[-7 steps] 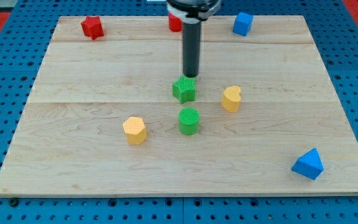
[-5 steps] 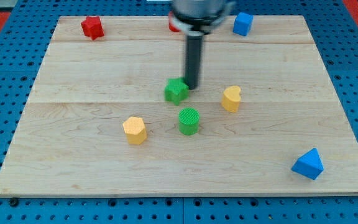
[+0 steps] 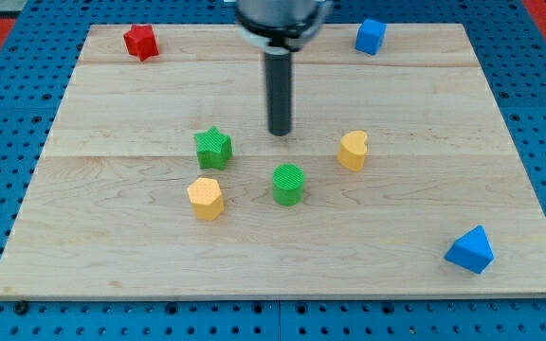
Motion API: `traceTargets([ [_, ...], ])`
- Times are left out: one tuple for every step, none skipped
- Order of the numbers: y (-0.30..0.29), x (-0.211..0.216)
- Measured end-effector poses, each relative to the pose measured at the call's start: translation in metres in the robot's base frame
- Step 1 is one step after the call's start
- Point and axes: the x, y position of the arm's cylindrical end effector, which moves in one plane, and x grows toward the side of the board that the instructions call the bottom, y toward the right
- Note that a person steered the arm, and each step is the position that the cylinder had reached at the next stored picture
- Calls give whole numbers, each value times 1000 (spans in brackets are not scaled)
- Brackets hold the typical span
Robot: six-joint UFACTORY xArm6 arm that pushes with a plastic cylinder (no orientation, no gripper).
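My tip (image 3: 280, 133) rests on the wooden board (image 3: 112, 237) near its middle, touching no block. The green star block (image 3: 213, 148) lies to its left, a clear gap away. Just below the tip sits the green cylinder (image 3: 289, 184). The yellow heart block (image 3: 353, 150) stands to the tip's right. Under the green star, close to it, is the yellow hexagonal block (image 3: 205, 198).
A red star block (image 3: 139, 41) lies at the board's top left and a blue cube (image 3: 371, 36) at the top right. A blue triangular block (image 3: 470, 250) sits near the bottom right corner. Blue pegboard surrounds the board.
The green star block has slid left and slightly down, away from the rod. My tip moved a little to the left. The red block behind the rod is now hidden.
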Motion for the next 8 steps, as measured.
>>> traceTargets([
  [-31, 22],
  [-96, 32],
  [-145, 16],
  [-201, 27],
  [-246, 63],
  [-253, 101],
  [-182, 66],
  [-55, 30],
])
